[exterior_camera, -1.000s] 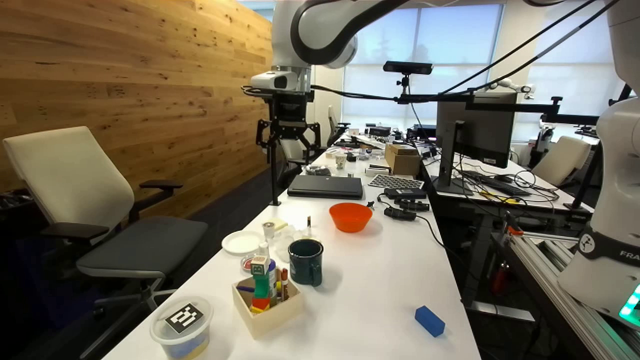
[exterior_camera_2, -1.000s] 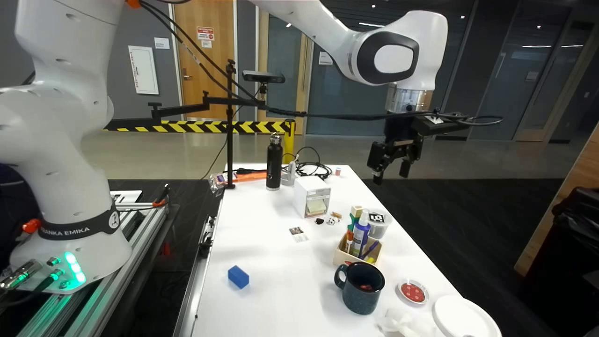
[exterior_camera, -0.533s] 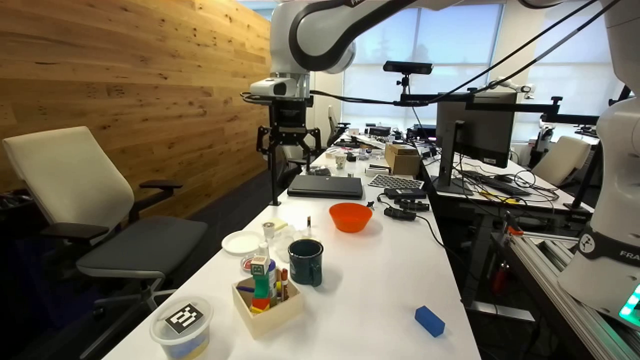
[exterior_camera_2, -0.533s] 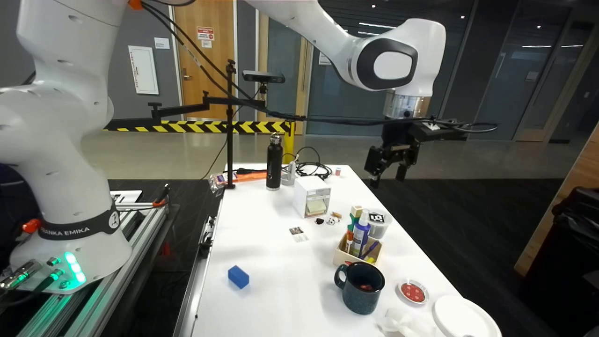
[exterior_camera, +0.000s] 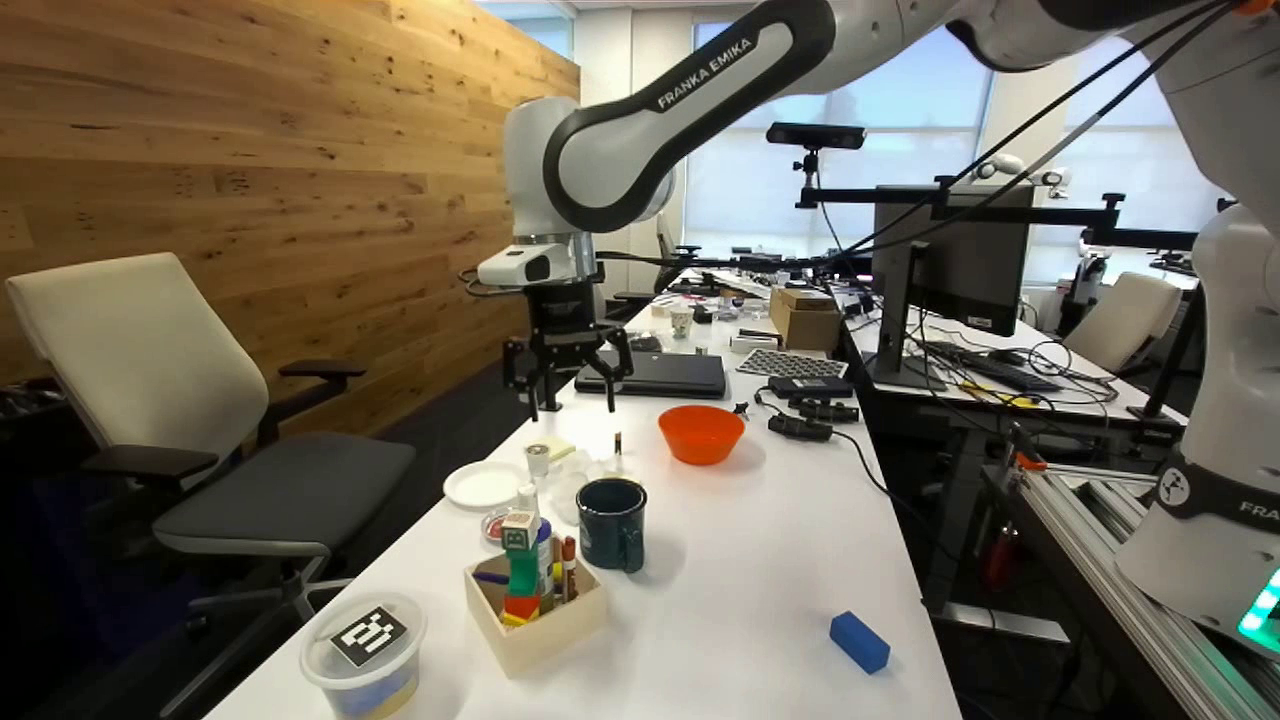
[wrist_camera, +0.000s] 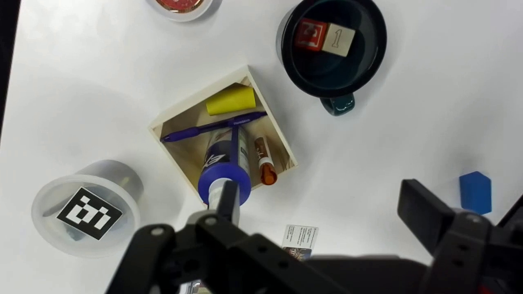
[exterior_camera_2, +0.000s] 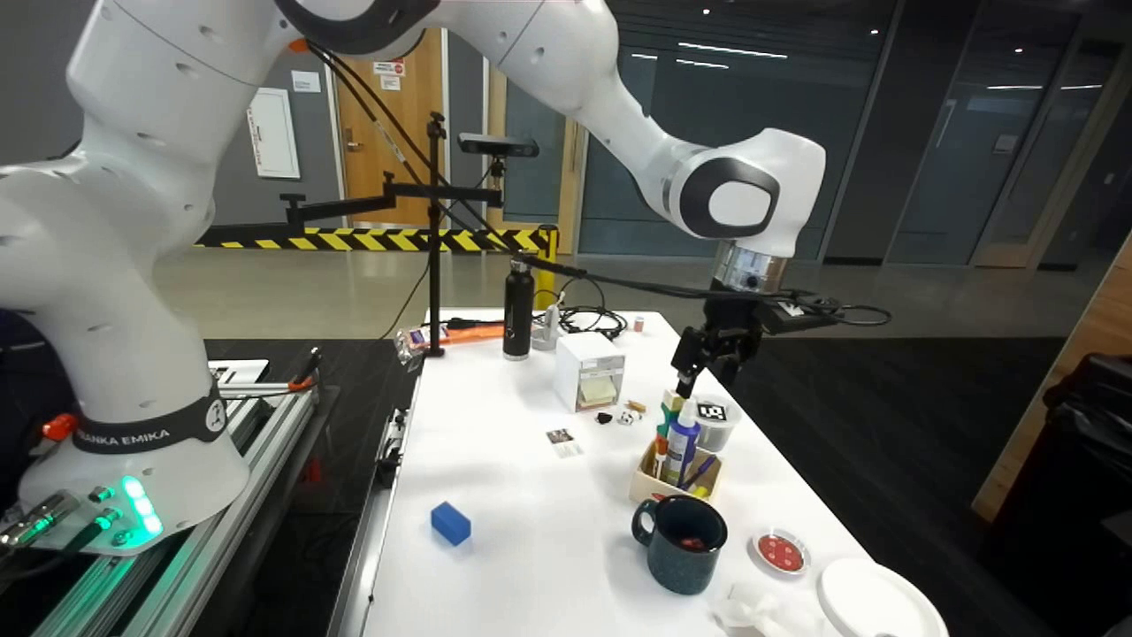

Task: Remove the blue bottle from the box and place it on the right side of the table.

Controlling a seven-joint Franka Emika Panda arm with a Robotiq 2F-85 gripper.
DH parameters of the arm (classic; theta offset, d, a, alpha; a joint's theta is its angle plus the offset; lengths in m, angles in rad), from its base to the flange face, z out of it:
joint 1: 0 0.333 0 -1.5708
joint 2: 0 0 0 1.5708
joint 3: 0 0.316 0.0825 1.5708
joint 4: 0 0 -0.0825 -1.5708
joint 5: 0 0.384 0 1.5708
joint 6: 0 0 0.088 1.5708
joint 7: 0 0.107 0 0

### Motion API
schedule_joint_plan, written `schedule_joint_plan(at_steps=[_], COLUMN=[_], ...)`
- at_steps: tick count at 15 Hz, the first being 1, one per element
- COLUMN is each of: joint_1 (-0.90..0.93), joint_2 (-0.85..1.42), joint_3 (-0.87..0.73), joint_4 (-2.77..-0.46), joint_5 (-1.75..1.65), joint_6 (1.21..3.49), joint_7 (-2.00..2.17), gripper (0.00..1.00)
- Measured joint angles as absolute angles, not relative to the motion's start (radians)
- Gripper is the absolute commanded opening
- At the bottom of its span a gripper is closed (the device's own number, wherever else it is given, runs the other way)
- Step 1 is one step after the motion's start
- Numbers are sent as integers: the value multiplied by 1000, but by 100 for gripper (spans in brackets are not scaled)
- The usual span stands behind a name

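The blue bottle, with a white nozzle, stands tilted in the small light-wood box (exterior_camera: 555, 640); in an exterior view the bottle (exterior_camera_2: 681, 449) shows beside a block stack. In the wrist view the bottle (wrist_camera: 224, 177) leans out over the edge of the box (wrist_camera: 199, 96), and my left finger covers part of its nozzle. The box stands on the white table (exterior_camera: 740, 560). My gripper (exterior_camera: 572, 412) is open and empty, above the table and higher than the bottle. In the wrist view the gripper (wrist_camera: 320, 204) has its fingers wide apart, with the bottle beyond the left finger.
The box also holds a block stack (exterior_camera: 522, 565), a brown marker (wrist_camera: 264, 159), a purple pen (wrist_camera: 192, 131) and a yellow piece (wrist_camera: 231, 100). A dark mug (exterior_camera_2: 679, 562) stands close to the box. A lidded tub (exterior_camera: 365, 655) and a bright-blue block (exterior_camera: 860, 642) lie nearby.
My gripper has come down towards the table, slowly at first and then more, and has shifted slightly left in the second exterior view. It stays open. The bottle and box have not moved.
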State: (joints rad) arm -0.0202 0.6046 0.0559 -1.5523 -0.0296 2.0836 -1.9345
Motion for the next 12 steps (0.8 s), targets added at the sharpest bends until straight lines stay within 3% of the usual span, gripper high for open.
schedule_joint_plan(at_steps=[12], joint_1=[-106], joint_2=[833], joint_3=[97], joint_4=[-1248], joint_5=[12], joint_6=[1970], joint_7=[-1957], gripper=[100])
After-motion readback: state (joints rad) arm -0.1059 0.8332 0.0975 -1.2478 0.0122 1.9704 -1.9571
